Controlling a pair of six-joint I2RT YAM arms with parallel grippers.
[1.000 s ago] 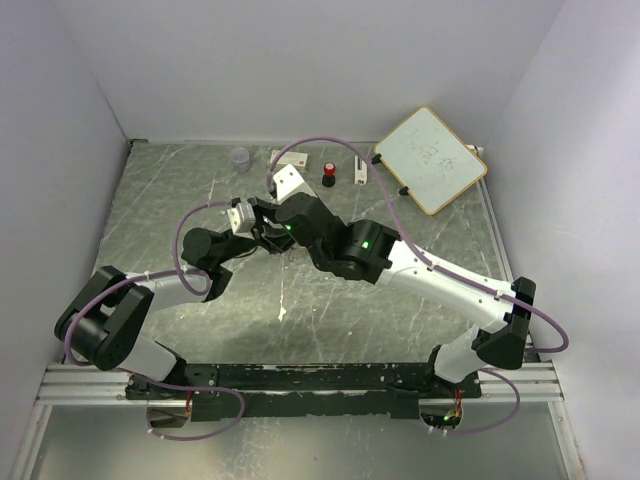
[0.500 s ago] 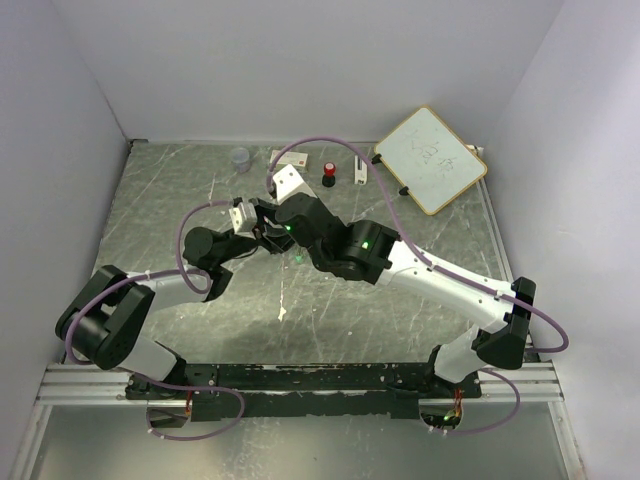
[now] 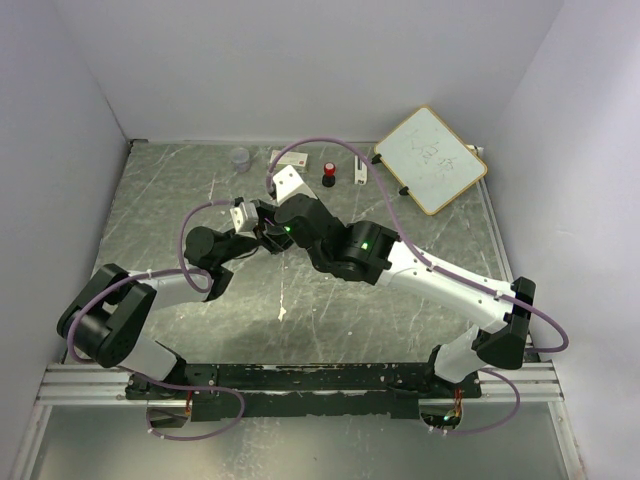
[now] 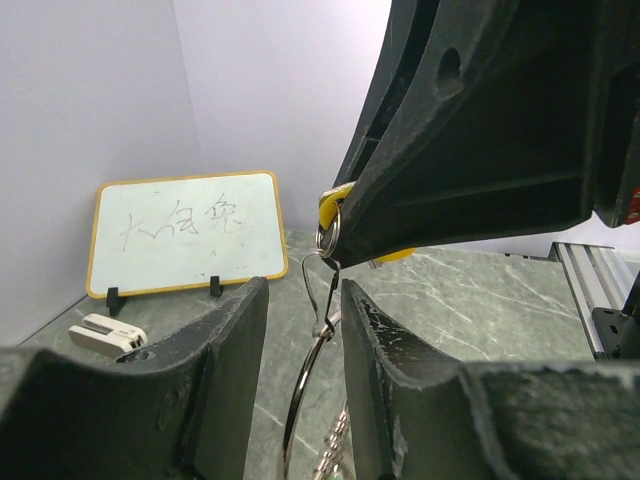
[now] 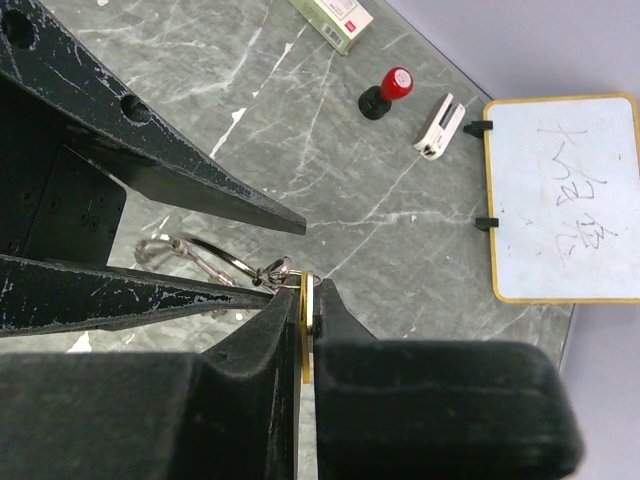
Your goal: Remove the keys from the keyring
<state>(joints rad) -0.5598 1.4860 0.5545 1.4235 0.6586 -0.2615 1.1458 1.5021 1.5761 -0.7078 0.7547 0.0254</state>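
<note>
My right gripper (image 5: 309, 290) is shut on a yellow key (image 5: 305, 330), pinched flat between its fingertips above the table. The silvery keyring hangs by a small ring and wire clasp from the key. In the left wrist view the keyring (image 4: 303, 375) stands edge-on between my left gripper's (image 4: 305, 290) fingers (image 4: 225, 340), which are apart with space on both sides of the wire. The yellow key (image 4: 328, 205) shows just above it. A short bead chain (image 4: 335, 440) hangs beside the ring. Other keys are hidden. In the top view both grippers meet at mid-table (image 3: 265, 230).
At the back of the table stand a yellow-framed whiteboard (image 3: 430, 158), a red-and-black stamp (image 3: 328, 175), a small white box (image 3: 293, 158), a small white holder (image 3: 360, 170) and a clear cup (image 3: 240, 158). White walls enclose the table.
The left gripper has closed slightly; the right arm keeps its hold on the key in the same place.
</note>
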